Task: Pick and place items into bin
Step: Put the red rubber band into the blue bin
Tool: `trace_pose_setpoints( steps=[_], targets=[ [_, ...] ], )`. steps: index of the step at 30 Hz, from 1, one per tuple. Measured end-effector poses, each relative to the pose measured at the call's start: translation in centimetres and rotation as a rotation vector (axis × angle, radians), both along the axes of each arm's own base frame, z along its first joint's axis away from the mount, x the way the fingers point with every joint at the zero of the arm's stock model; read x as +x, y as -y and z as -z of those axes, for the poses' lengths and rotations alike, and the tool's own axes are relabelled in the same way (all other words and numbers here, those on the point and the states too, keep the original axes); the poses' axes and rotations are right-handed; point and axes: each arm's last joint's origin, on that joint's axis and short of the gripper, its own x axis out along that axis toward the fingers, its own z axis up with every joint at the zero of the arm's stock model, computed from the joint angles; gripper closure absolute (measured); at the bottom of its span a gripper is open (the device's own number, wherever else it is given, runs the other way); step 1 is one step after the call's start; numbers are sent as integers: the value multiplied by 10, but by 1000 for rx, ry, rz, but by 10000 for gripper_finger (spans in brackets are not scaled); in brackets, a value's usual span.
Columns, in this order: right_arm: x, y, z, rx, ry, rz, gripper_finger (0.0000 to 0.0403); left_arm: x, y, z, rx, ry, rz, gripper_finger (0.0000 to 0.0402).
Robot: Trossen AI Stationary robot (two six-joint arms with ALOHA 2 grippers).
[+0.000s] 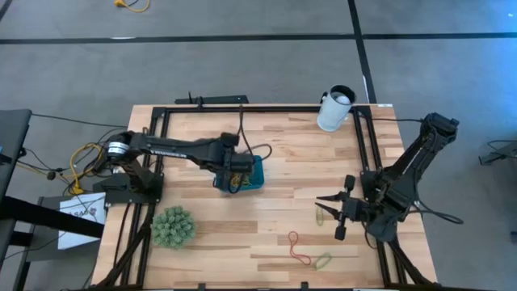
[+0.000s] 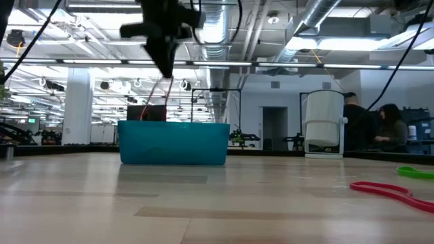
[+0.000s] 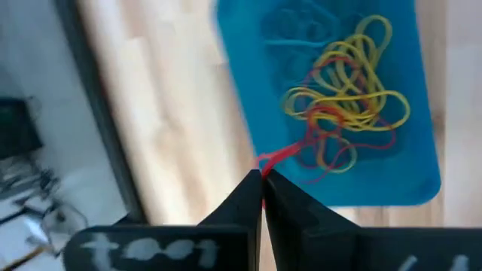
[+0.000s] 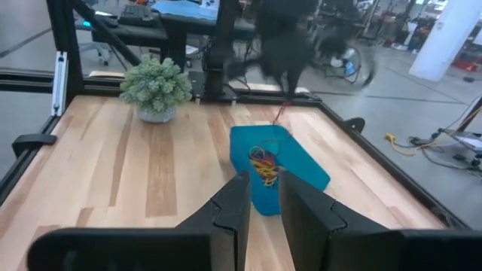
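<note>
Pale wooden plank bench [image 1: 266, 162] with a black frame along its edges. Teal-blue shallow rectangular plastic bin [image 1: 254, 175] near the bench's middle, holding a tangle of yellow and red rubber loops [image 3: 348, 98]. Green spiky ball [image 1: 171, 225] near the front left; white cylindrical cup [image 1: 334, 108] standing at the back right edge. Left tool [image 3: 262, 178] poised over the bin's rim, fingers pressed together on a thin red rubber loop [image 3: 280, 155] that trails down into the tangle. Right tool [image 1: 333, 212] raised at the right of the bench, fingers parted a little, nothing between them, just beside a thin green loop [image 1: 323, 213]. Further loose loops at the front: one twisted red [image 1: 298, 247], one pale green [image 1: 322, 260].
</note>
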Motion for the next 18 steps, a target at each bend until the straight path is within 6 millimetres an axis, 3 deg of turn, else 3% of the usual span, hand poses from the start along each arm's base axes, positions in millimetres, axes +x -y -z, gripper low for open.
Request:
trace_pose_setpoints(
  steps=[3,8,18],
  targets=[
    [3,2,1,13,-17,-15,336,-3,0,-24,19,31,-41,401],
    [5,3,1,28,-35,-41,336,-10,-1,-45,55,38,-100,401],
    [5,2,2,36,-39,-48,336,-7,1,-41,-6,39,-157,401]
  ],
)
